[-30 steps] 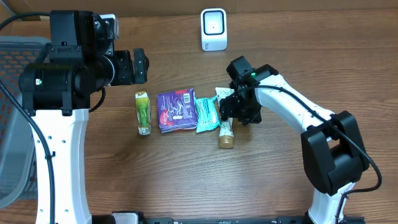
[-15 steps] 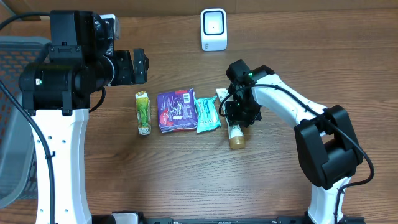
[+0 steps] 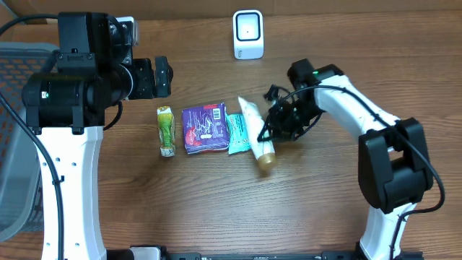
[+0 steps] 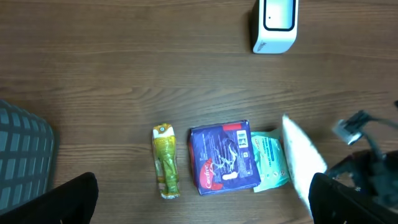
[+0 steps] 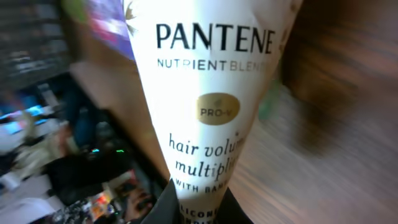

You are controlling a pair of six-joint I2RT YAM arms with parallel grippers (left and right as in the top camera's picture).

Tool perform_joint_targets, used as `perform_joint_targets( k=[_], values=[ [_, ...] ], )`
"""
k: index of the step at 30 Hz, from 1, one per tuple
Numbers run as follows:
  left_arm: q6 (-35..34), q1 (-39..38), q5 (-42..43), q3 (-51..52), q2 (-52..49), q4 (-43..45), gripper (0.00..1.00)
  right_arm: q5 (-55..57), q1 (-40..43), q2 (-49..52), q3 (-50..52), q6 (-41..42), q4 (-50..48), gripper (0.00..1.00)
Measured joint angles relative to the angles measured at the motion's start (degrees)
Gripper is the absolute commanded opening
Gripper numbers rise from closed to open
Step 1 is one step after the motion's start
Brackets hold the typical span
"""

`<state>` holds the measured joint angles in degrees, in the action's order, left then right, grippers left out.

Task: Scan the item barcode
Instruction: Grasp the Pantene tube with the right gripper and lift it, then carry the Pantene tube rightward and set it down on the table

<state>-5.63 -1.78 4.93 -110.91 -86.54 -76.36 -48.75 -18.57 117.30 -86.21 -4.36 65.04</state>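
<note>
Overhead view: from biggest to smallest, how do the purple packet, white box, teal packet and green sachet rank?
1. purple packet.
2. white box, though it rises toward the camera, so this is unsure.
3-4. teal packet and green sachet look about alike; the teal one is partly covered.

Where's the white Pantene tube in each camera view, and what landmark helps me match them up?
Overhead: the Pantene tube sits just right of centre, angled, with its gold cap toward the bottom.
Left wrist: lower right, a slanted white shape.
Right wrist: fills the centre, label readable.
Shared landmark: the purple packet to the tube's left; in the right wrist view it is only a purple blur at top left.
</note>
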Motion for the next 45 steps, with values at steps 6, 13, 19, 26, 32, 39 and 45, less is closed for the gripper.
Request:
perform_joint_targets(
  k=[6, 13, 19, 26, 32, 39, 45],
  values=[
    [0.02, 0.00, 0.02, 0.00, 0.00, 0.02, 1.00, -9.20, 3.52, 0.07, 3.67, -1.20, -9.70, 0.04],
    [0.00, 0.00, 0.00, 0.00, 0.00, 0.02, 1.00, -4.74, 4.72, 3.69, 7.17, 1.97, -10.38, 0.08],
    [0.00, 0.00, 0.02, 0.00, 0.00, 0.00, 1.00, 7.17, 5.46, 3.69, 7.17, 7.67, -10.47, 0.31],
    [0.00, 0.00, 0.02, 0.00, 0.00, 0.00, 1.00, 15.67, 5.51, 3.41, 6.12, 12.26, -7.61, 0.45],
    [0.00, 0.00, 0.02, 0.00, 0.00, 0.02, 1.00, 25.09, 6.60, 3.39, 1.36, 13.33, -1.01, 0.45],
    [0.00, 0.00, 0.02, 0.00, 0.00, 0.00, 1.00, 37.83, 7.61, 3.39, -6.60, 13.53, 5.38, 0.46],
    [0.00, 0.00, 0.02, 0.00, 0.00, 0.00, 0.99, 45.64, 6.95, 3.39, -14.36, 13.07, 9.68, 0.91]
  ],
)
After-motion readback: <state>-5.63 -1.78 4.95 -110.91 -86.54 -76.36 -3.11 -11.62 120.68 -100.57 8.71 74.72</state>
